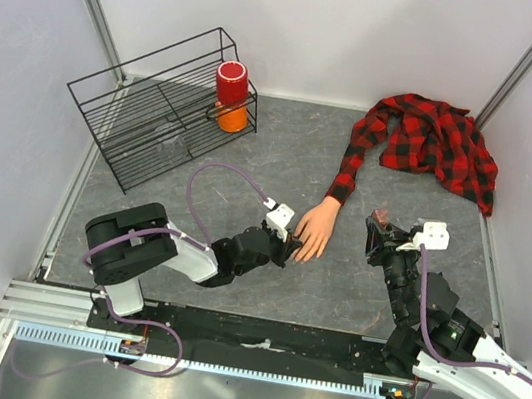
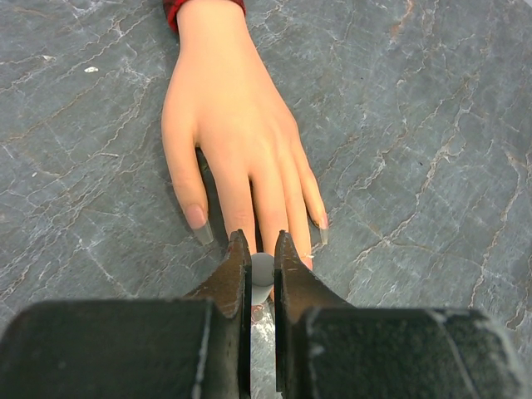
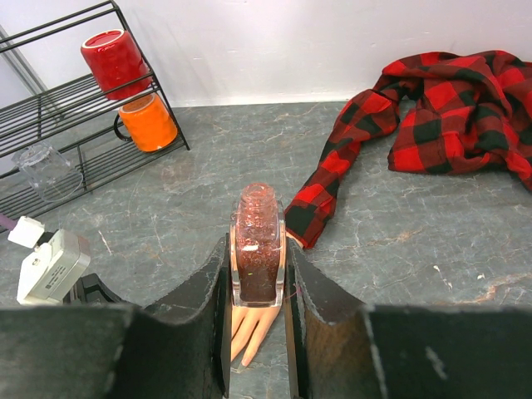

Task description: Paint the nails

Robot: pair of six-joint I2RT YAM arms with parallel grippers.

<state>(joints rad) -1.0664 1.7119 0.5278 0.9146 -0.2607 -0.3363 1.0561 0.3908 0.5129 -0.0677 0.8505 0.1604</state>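
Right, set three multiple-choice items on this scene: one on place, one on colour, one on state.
1. Where is the orange ceramic mug? A in the black wire rack; B on a chair; C inside a drawer.
2. What colour is the cup on the shelf above that mug? A blue; B red; C white.
3. The right end effector is: A open, empty; B out of view; C shut on a glittery red polish bottle.
Answers: 1 A, the mug sits inside the rack; 2 B, red shows above orange; 3 C, both fingers press the bottle's sides.
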